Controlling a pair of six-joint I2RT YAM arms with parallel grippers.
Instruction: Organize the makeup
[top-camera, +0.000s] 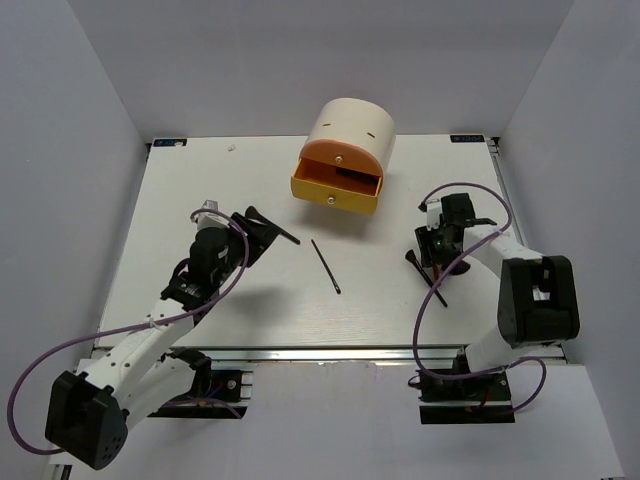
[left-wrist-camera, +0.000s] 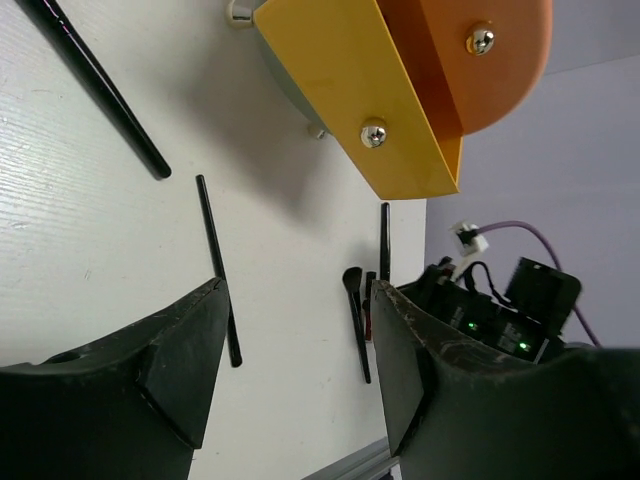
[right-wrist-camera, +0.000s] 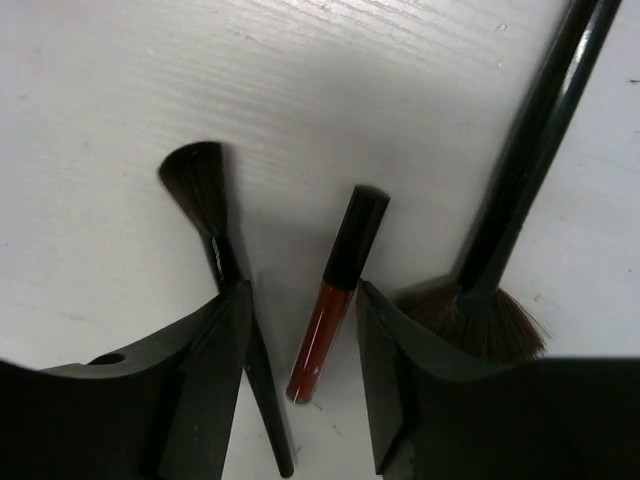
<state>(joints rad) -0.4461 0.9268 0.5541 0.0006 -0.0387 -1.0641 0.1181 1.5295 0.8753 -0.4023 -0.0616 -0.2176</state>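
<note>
Makeup (top-camera: 425, 268) lies loose on the table (top-camera: 200, 180), well short of the cream case (top-camera: 350, 125) at the back. The case's yellow drawer (top-camera: 335, 190) is pulled out, and that reads as the destination. Something dark sits inside it, but I can't tell what.

The right gripper (right-wrist-camera: 302, 292) hovers low with its fingers spread on either side of the red-and-black stick (right-wrist-camera: 340, 270) and not pinching it. That looks like a line-up for a pick. A small brush (right-wrist-camera: 200, 190) lies just beside one finger and a fan brush (right-wrist-camera: 485, 320) beside the other, so a clean close could be tight.

The left gripper (left-wrist-camera: 300, 290) is parted too and holds nothing. It points across the table, with the slim black stick (top-camera: 325, 265) lying ahead of it and a long brush (top-camera: 272, 226) near its side.

The count: three brushes, one slim black stick, one red-and-black stick — five pieces in all. No sponges show in any view.
</note>
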